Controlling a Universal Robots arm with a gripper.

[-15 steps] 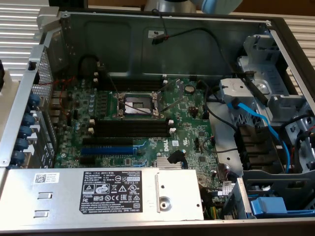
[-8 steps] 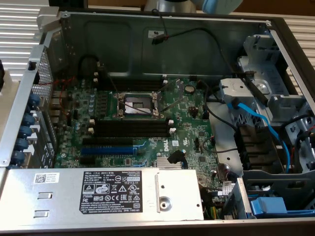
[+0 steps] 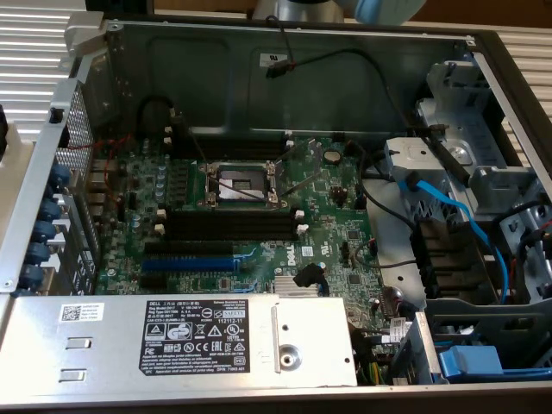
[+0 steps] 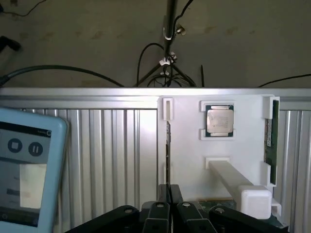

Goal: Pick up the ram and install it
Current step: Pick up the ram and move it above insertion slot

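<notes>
So the teach pendant (image 4: pixel 26 170) is cut off at the edge, screen text unreadable. The ram (image 4: pixel 167 145) is edge-on (just a thin dark line), near end hidden in the jaws of the gripper (image 4: pixel 168 189). The power supply label (image 3: pixel 194 332) print's too tiny.

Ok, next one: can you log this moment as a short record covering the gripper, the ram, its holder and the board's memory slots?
gripper: gripper closed on the near end of the ram
ram: ram, seen edge-on, lifted out of the white holder
on holder: processor chip; second ram stick along one edge
board: black memory slots look empty, white end clips showing
install: not yet done
</notes>
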